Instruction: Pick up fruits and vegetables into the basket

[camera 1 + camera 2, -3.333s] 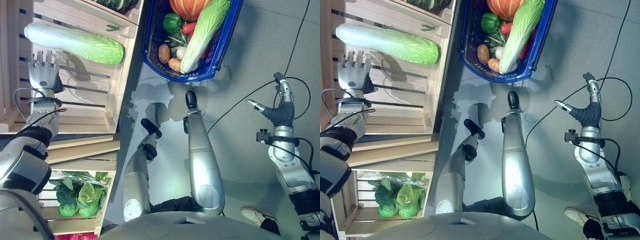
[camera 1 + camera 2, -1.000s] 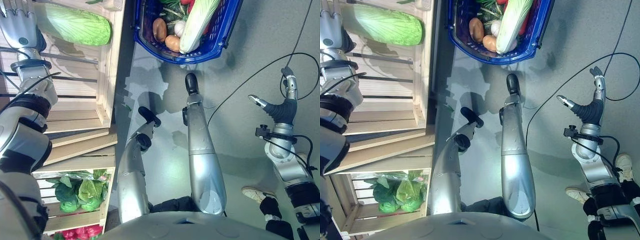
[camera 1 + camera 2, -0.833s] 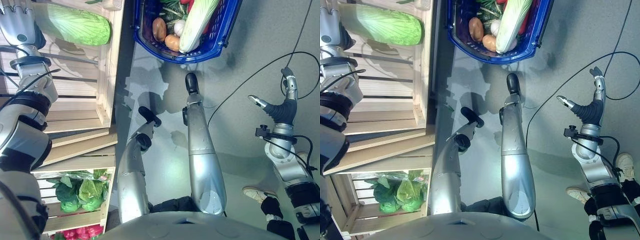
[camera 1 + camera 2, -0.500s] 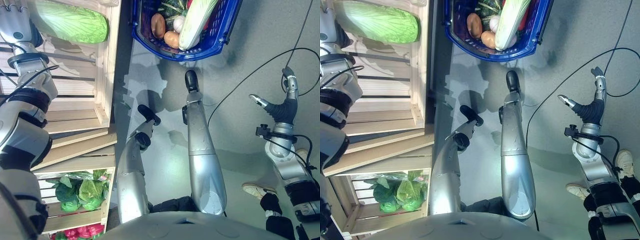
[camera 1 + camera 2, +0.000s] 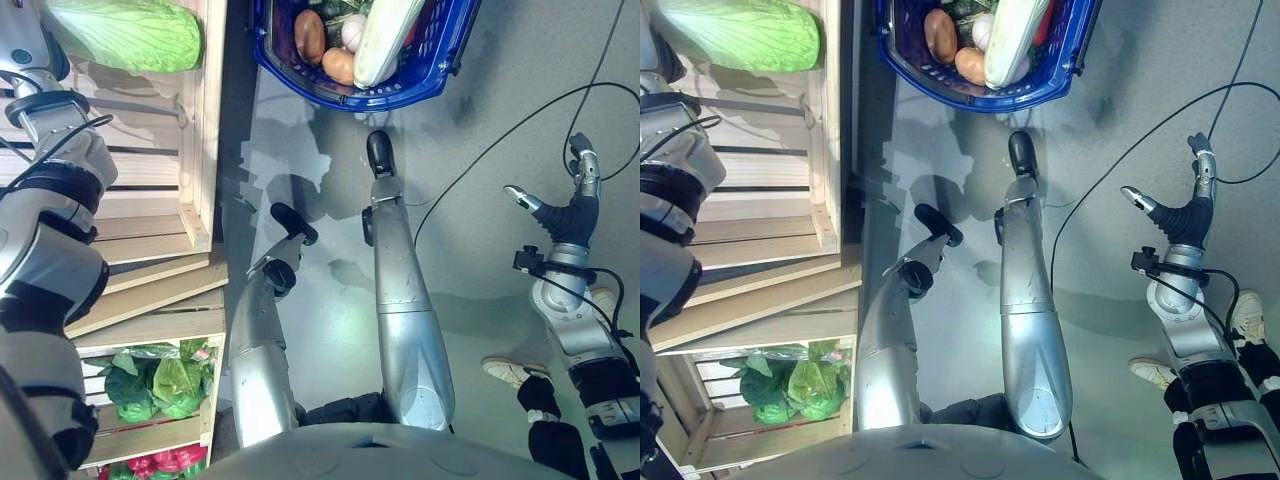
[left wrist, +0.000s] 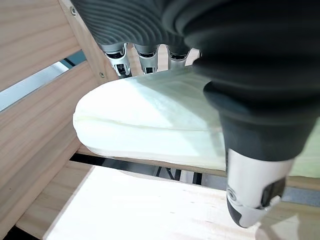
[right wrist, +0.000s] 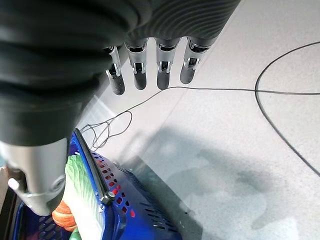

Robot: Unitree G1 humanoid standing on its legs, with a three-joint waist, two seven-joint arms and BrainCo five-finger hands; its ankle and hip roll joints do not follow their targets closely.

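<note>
A long napa cabbage (image 5: 120, 35) lies in the upper wooden crate (image 5: 205, 150) at the far left. My left hand (image 5: 18, 45) is at its white stalk end. In the left wrist view the straight fingers (image 6: 145, 55) reach over the cabbage (image 6: 150, 125) and the thumb (image 6: 255, 200) hangs on the near side, not closed on it. The blue basket (image 5: 420, 80) stands on the floor ahead, holding potatoes (image 5: 309, 35), a second napa cabbage (image 5: 385, 35) and other vegetables. My right hand (image 5: 570, 205) hangs open and empty over the floor at the right; the basket's rim (image 7: 107, 195) shows past it.
A lower crate holds leafy greens (image 5: 165, 385), with red produce (image 5: 150, 465) below it. Slanted wooden slats (image 5: 150, 290) stick out between the crates. A person's shoe (image 5: 505, 368) is on the grey floor by my right arm.
The view has shifted, with crate and basket sliding toward the top edge. My left hand has reached forward from the crate's slats to the cabbage's white end. The right hand keeps its pose.
</note>
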